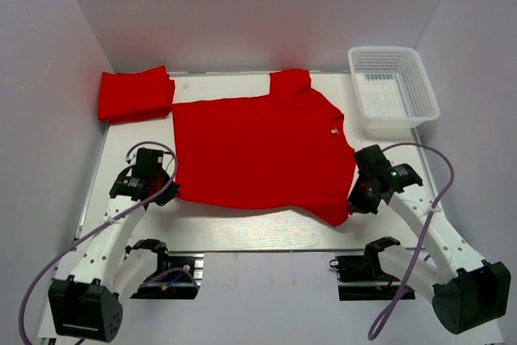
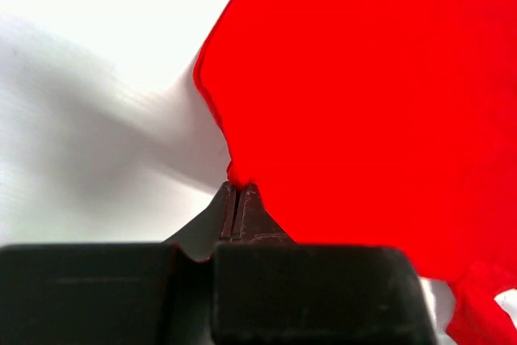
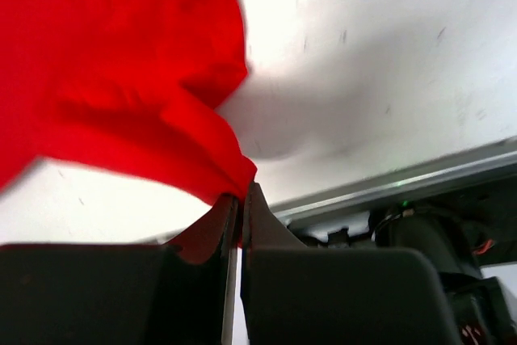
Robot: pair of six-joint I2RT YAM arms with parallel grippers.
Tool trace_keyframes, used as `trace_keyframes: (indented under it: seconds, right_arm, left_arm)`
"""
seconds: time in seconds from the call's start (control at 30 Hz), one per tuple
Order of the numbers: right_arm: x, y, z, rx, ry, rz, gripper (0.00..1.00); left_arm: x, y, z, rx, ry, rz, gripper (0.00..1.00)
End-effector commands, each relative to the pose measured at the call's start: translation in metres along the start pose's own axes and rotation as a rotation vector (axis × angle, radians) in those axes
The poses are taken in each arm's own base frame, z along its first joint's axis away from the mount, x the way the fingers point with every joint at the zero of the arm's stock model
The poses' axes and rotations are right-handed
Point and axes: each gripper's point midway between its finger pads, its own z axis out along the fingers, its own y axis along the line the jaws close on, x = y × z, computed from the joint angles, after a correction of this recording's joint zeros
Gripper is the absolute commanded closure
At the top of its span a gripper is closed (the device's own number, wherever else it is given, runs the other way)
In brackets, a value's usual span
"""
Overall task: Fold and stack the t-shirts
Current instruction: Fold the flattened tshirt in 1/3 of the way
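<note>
Overhead view, close wrist views, shirt shared

The t-shirts are plain bright red (basket white).

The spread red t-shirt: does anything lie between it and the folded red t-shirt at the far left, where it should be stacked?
Nothing visible does. The spread t-shirt, its near corners held in the shut left pincer and right pincer, almost reaches the folded t-shirt; the white basket stands apart at the far right.
</note>
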Motion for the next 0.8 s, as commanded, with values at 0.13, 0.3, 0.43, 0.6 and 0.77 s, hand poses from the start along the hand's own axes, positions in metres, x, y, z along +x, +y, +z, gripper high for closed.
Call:
trace_keyframes:
  seconds: [0.13, 0.3, 0.43, 0.6, 0.77]
  right_arm:
    - [-0.077, 0.021, -0.013, 0.067, -0.223, 0.004, 1.00]
    - [-0.104, 0.041, -0.012, 0.047, -0.268, 0.000, 1.00]
    - [-0.129, 0.045, -0.012, 0.085, -0.319, -0.007, 1.00]
    - [-0.149, 0.056, -0.012, 0.066, -0.353, -0.042, 1.00]
    - [-0.168, 0.069, -0.010, 0.051, -0.374, -0.052, 1.00]
  left_arm:
    - [-0.043, -0.017, 0.005, -0.040, -0.107, -0.035, 1.00]
    - [-0.062, -0.029, 0.010, -0.035, -0.158, -0.066, 1.00]
    - [-0.066, -0.041, 0.022, -0.017, -0.146, -0.066, 1.00]
    - [-0.074, -0.049, 0.031, -0.018, -0.145, -0.057, 1.00]
    - [-0.085, -0.051, 0.035, -0.040, -0.180, -0.050, 1.00]
